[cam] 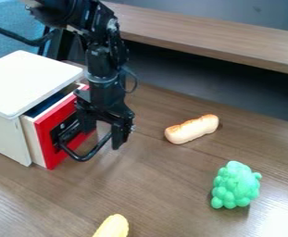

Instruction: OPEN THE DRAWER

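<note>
One partly open red drawer, the black jaws wide apart at its handle.

- One white, boxy cabinet
- One red-fronted drawer
- One curved black handle
- One oblong tan bread roll
- One lumpy green cluster
- One rounded yellow piece

So the yellow thing runs off the bottom edge on us, the white cabinet gets chopped at the left, and the arm at the top. The gripper blocks part of the red drawer front, and we honestly can't make out what's inside the drawer.
</note>
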`<state>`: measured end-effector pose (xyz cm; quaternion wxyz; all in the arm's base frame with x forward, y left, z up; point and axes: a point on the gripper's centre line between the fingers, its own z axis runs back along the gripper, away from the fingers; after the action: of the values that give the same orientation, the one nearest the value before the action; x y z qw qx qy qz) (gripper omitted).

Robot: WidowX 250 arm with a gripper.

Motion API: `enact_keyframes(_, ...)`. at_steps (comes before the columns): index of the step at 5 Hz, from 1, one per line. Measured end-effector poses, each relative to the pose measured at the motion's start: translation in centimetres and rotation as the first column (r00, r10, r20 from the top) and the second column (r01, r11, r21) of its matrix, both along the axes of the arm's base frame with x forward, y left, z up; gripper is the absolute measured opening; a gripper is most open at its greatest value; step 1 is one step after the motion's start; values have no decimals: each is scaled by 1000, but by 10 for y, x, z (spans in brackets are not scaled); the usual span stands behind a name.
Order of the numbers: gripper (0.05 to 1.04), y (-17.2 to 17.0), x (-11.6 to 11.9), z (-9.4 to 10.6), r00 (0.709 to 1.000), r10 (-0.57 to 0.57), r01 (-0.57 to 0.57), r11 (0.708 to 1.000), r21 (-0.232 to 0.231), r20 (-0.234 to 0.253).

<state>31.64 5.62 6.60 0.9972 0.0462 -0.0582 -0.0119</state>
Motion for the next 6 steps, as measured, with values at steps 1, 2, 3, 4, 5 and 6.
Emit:
enact_keyframes(1,999,-2,0,-16,1000,23,-23,999,-28,-16)
enact_keyframes(2,999,-5,-1,-25,999,40,-39,996,-76,4)
enact_keyframes(3,999,-15,2,-33,1000,8,-7,993,-119,5)
enact_keyframes(4,999,-32,3,-37,999,-51,49,991,-127,-12)
enact_keyframes(5,999,-58,11,-36,990,-138,133,981,-142,-23)
enact_keyframes(6,999,-80,15,-33,974,-223,217,966,-138,-31)
